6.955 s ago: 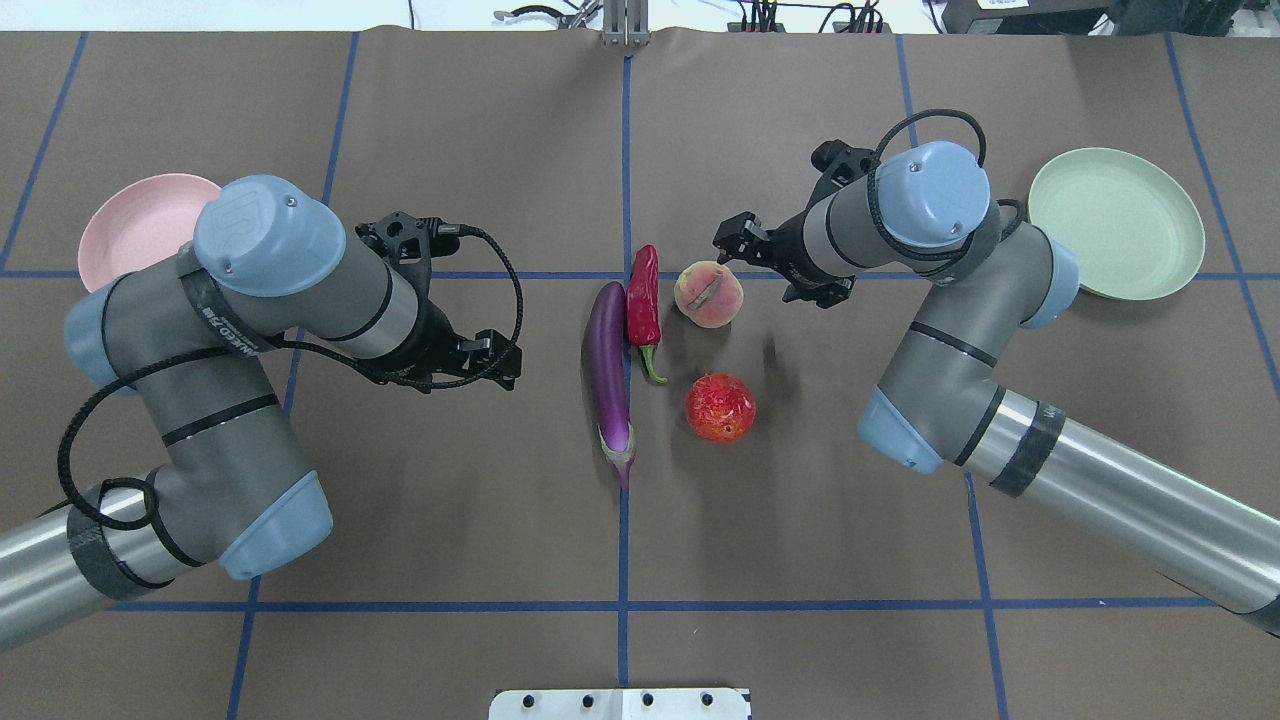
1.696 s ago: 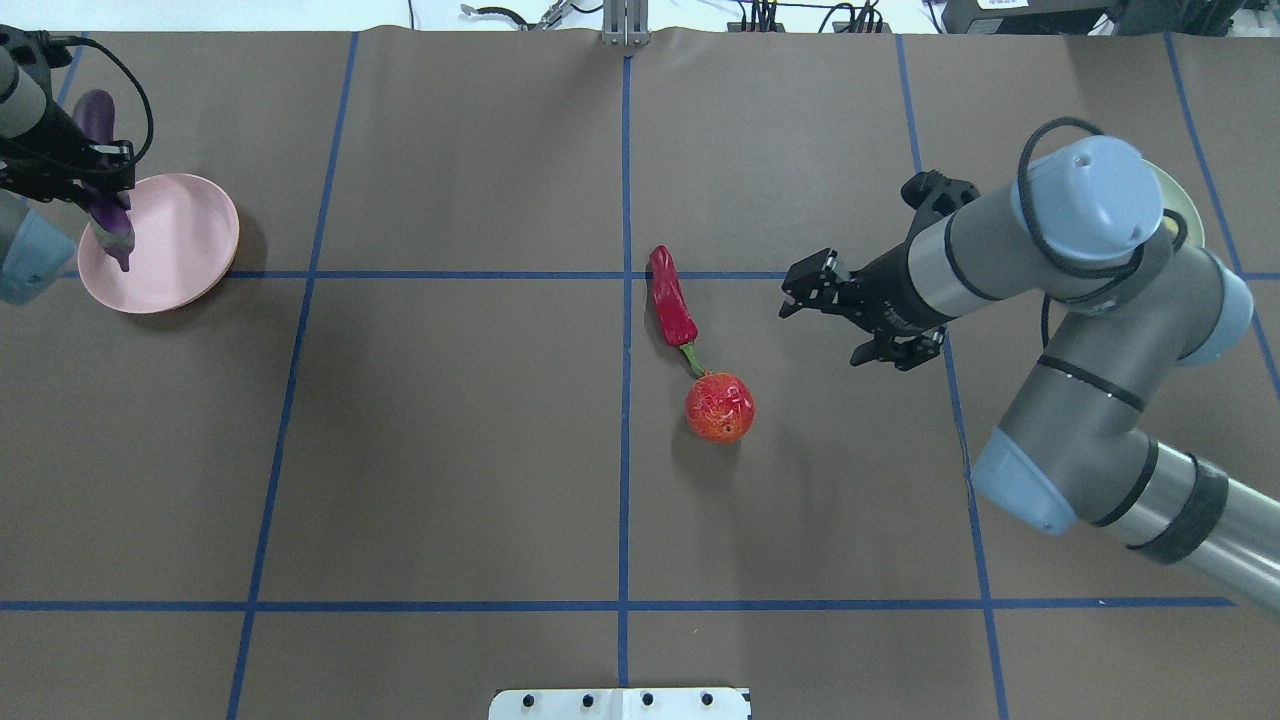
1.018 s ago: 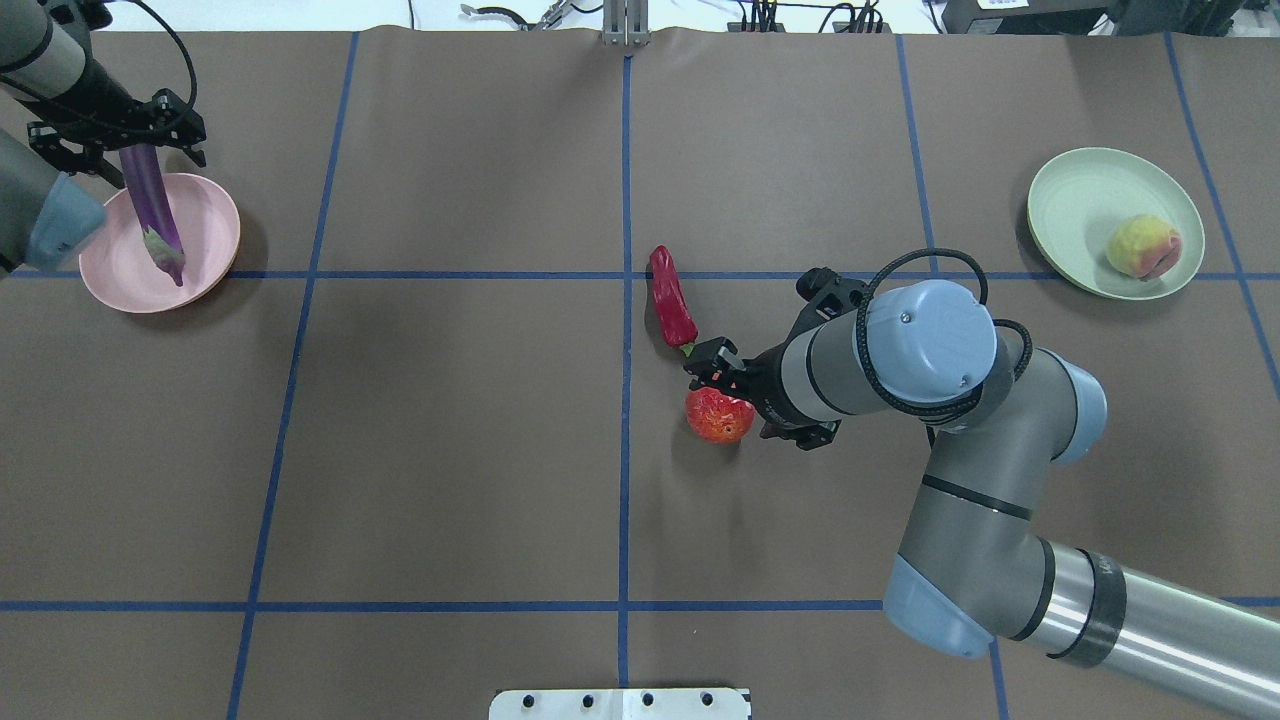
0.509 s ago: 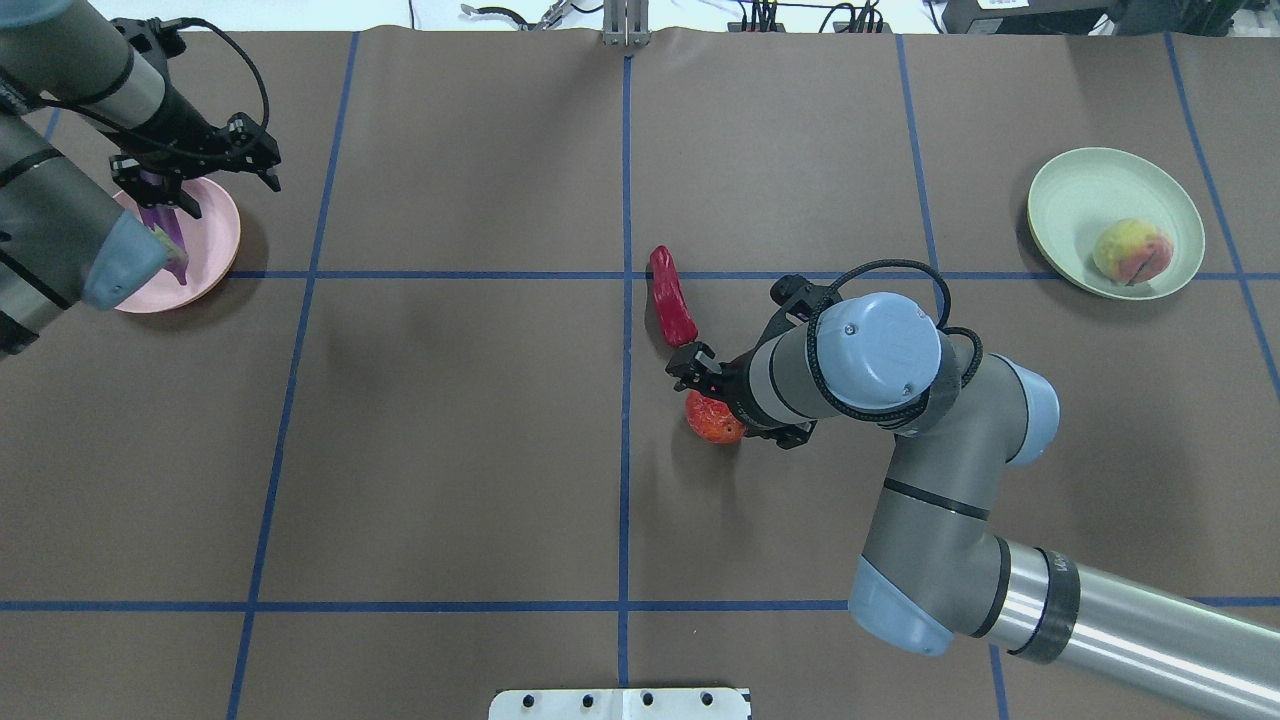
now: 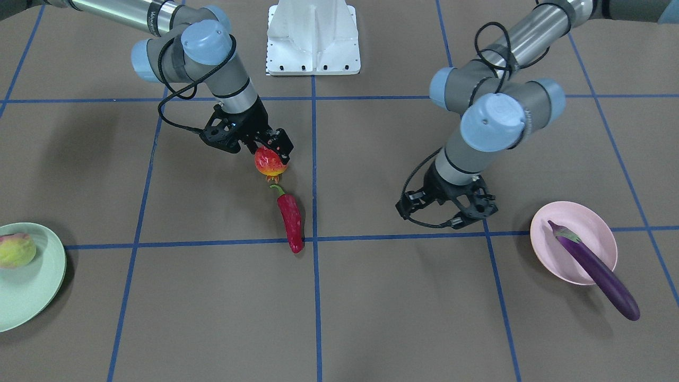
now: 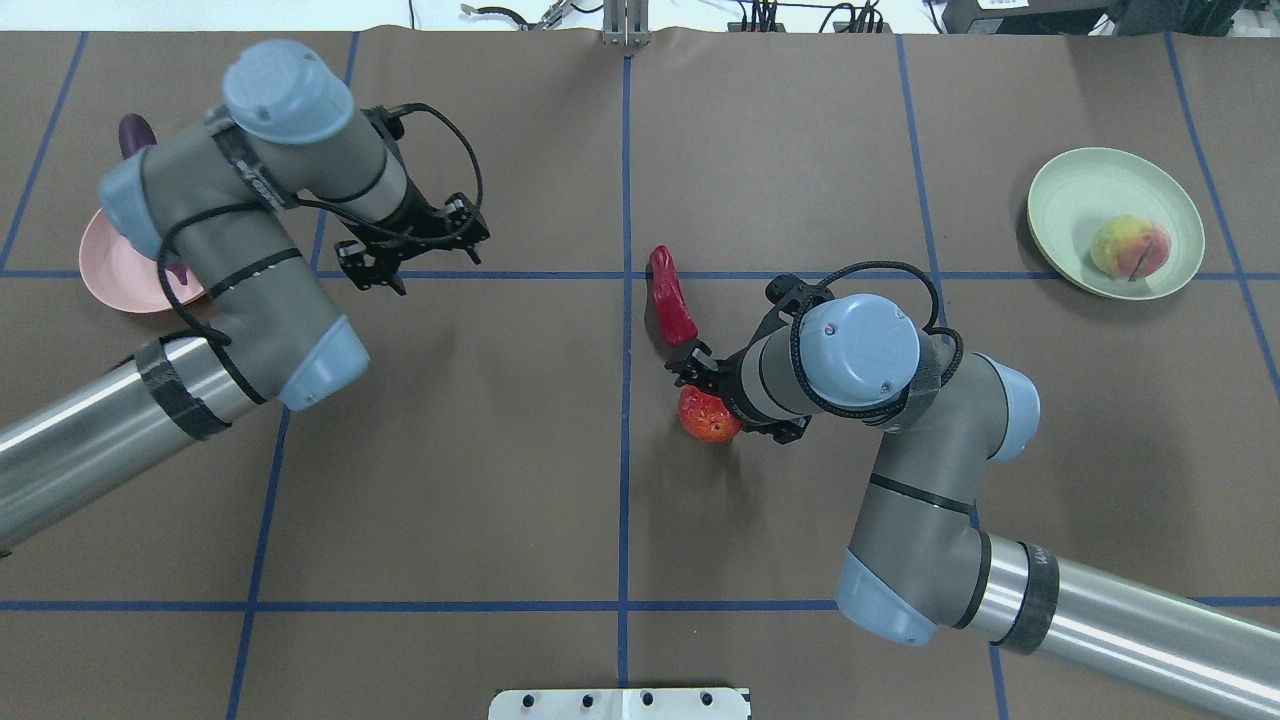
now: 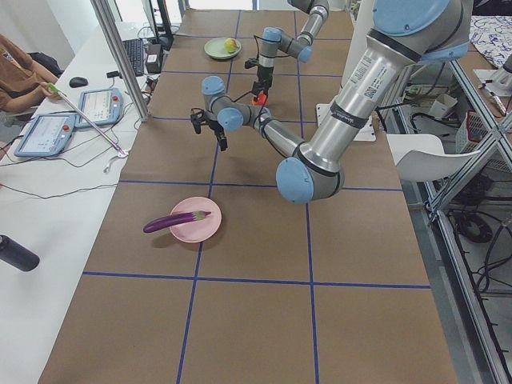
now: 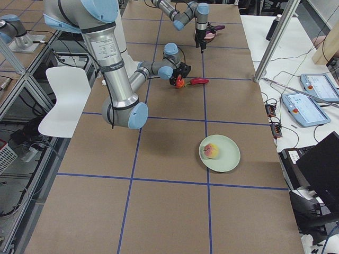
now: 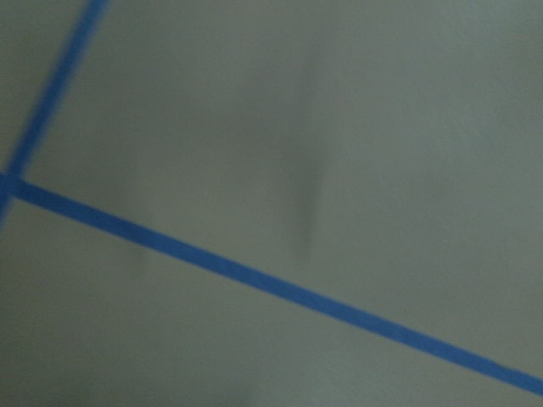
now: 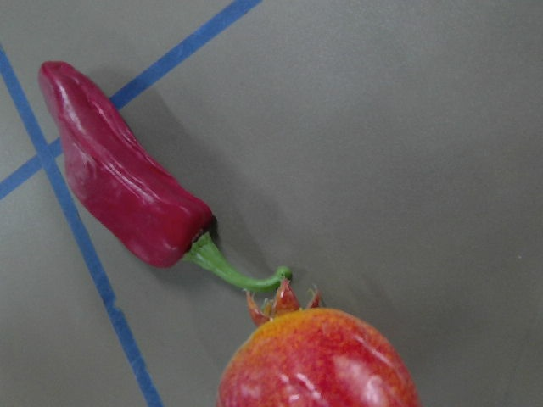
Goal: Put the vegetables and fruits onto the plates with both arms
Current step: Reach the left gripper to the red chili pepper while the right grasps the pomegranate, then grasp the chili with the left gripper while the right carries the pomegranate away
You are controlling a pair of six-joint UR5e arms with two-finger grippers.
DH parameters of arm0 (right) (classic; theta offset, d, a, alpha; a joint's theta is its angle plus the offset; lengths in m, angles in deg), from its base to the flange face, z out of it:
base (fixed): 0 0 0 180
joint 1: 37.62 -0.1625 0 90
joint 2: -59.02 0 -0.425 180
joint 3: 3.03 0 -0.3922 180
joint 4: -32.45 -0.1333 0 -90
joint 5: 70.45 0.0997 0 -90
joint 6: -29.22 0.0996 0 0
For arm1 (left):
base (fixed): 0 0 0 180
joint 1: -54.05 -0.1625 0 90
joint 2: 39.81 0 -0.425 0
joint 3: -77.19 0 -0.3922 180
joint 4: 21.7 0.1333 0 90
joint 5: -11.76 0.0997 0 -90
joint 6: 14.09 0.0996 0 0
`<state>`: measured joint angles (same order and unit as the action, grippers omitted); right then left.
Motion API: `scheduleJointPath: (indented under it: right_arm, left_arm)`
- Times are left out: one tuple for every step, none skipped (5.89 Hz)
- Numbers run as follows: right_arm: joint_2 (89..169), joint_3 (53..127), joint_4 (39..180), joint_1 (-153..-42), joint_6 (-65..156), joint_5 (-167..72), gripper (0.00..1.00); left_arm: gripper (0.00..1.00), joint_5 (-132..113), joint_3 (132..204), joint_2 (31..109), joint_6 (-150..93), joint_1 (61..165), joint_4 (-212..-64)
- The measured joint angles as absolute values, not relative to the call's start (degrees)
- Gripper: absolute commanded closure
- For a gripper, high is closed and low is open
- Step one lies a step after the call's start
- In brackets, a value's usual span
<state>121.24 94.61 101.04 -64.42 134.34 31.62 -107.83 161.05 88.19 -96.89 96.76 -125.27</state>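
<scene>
1. Nearest the robot: white base block [image 6: 620, 703] at the table's near edge, centred on the middle blue tape line [image 6: 622, 560] of the brown mat [image 6: 450, 450].
2. Right arm [image 6: 920, 530], reaching in from the near right toward the table's middle, with its wrist hiding part of the fruit from overhead.
3. Right gripper [image 5: 271, 153]: fingers set at two sides of the pomegranate [image 5: 270, 162]. Fruit low at the mat, resting or just lifted not to be told.
4. Just beyond: red chili pepper [image 6: 672, 308], flat on the mat beside the middle tape line. Green stem tip just beside the fruit's crown and close to the fingers, contact unclear.
5. Left gripper [image 5: 448, 212]: fingers spread wide, empty, hanging over bare mat near a tape crossing, between chili and pink plate [image 5: 594, 225]. Left wrist view blurred, mat and tape only.
6. Left arm [image 6: 230, 290], folded over the far left, covering most of the pink plate from overhead.
7. Eggplant [image 5: 594, 268]: cap end inside the pink plate, body slanting across the rim, tip out over the mat.
8. Far right: mint green plate [image 6: 1075, 195], well apart from both grippers, with the peach [image 6: 1130, 248] inside, off centre toward the near rim.
9. Farthest: metal bracket [image 6: 625, 25] and cables [image 6: 800, 18] along the far edge. Past these, side bench [image 7: 48, 208] with tablets [image 7: 100, 106].
</scene>
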Motion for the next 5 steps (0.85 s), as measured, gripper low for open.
scheduleJointPath:
  right_arm:
    - [121.0,94.2,101.0,-64.4,135.0,31.4,1.0]
    - [121.0,94.2,100.9,-64.4,136.1,31.4,1.0]
    - [121.3,95.2,100.9,-65.0,136.9,31.7,1.0]
    - [122.5,97.2,101.1,-67.1,137.1,33.5,1.0]
    - [124.5,98.9,101.2,-71.3,136.2,37.9,1.0]
  left_arm:
    - [0.0,-106.6,158.7,92.2,-99.9,93.8,-125.2]
    - [0.0,-105.8,154.5,97.0,-102.4,91.8,-125.3]
    - [0.0,-104.9,150.8,101.0,-103.7,90.4,-125.5]
    - [0.0,-104.4,148.7,103.2,-103.9,89.7,-125.9]
    - [0.0,-104.2,146.3,105.4,-103.9,89.4,-126.2]
